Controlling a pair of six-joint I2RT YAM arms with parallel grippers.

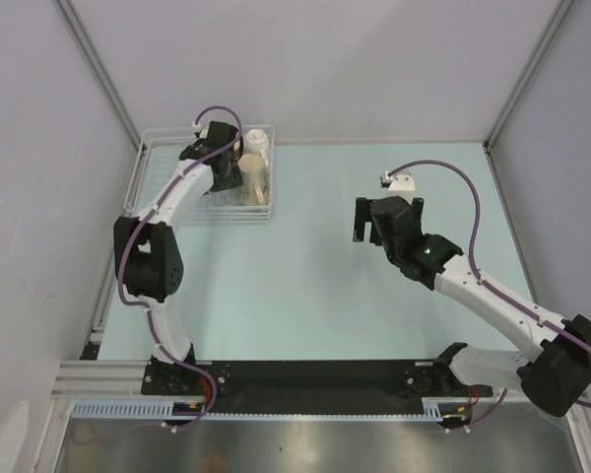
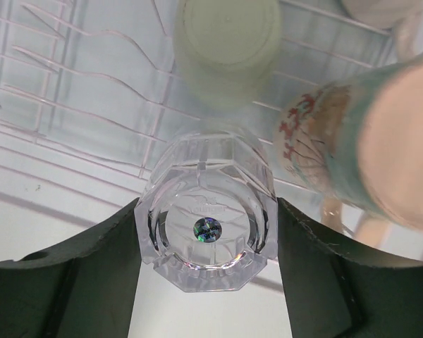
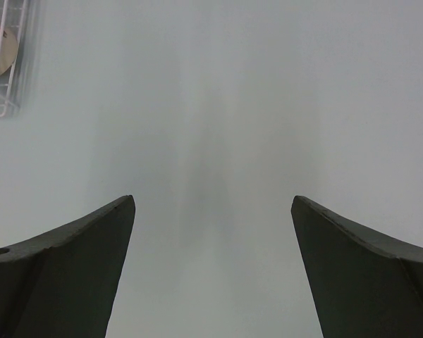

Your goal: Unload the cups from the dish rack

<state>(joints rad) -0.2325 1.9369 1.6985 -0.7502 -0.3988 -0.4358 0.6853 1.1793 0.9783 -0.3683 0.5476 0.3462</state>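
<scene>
Pale green desk (image 1: 325,296), grey walls (image 1: 325,59) behind. Upper left: dish rack (image 1: 150,158). There, left gripper (image 2: 208,246) pinching clear glass cup (image 2: 208,204); right gripper (image 3: 211,232) spread wide, centre-right.

cups (image 2: 208,225) at least 4 | dish rack (image 1: 163,158) 1 | robot arms (image 1: 192,187) 2

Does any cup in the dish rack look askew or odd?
No: the patterned cup at the right of the dish rack, the pale green cup and clear glass seem to stand upside down.
</scene>
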